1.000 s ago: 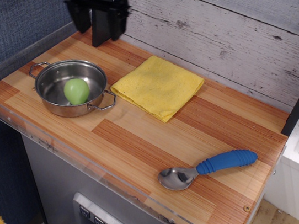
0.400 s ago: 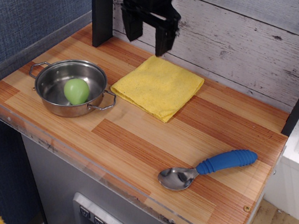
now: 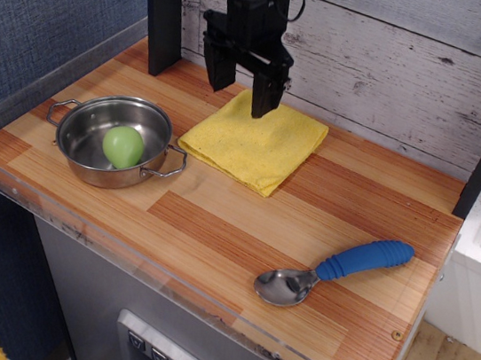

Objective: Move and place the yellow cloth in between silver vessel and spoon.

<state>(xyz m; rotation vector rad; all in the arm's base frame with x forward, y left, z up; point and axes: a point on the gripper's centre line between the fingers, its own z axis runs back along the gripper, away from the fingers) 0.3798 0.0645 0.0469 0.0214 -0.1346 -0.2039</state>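
A: Near right first: spoon (image 3: 335, 270) flat on the wooden counter (image 3: 217, 221), metal bowl toward the near edge, blue handle angled far-right. Unmoved across the last second.

B: Noted. Near left?

A: Silver vessel (image 3: 114, 139) upright, handles to either side, a green ball (image 3: 123, 146) inside. Same spot as before. Bare wood open between vessel and spoon.

B: And the task's thing?

A: Yellow cloth (image 3: 255, 139) folded, flat, far of centre, its left corner just beside the vessel's right handle, well apart from the spoon. Not between the two in any useful sense yet. No shift, no wrinkle added.

B: So what did change?

A: Only the gripper (image 3: 243, 86). A second ago at the far left corner, well off the cloth. Now swung right and dropped, fingers spread, pointing down over the cloth's far-left edge. Right finger overlaps the fabric in view; actual contact not resolvable from this angle. Nothing pinched.

B: Reading for the task?

A: Approach essentially complete, grasp not begun. Probably a short descent and a close on the far edge next, then a drag or lift toward the near centre. Risk: thin folded layers, so a shallow pinch could peel off only the top ply and unfold the cloth.
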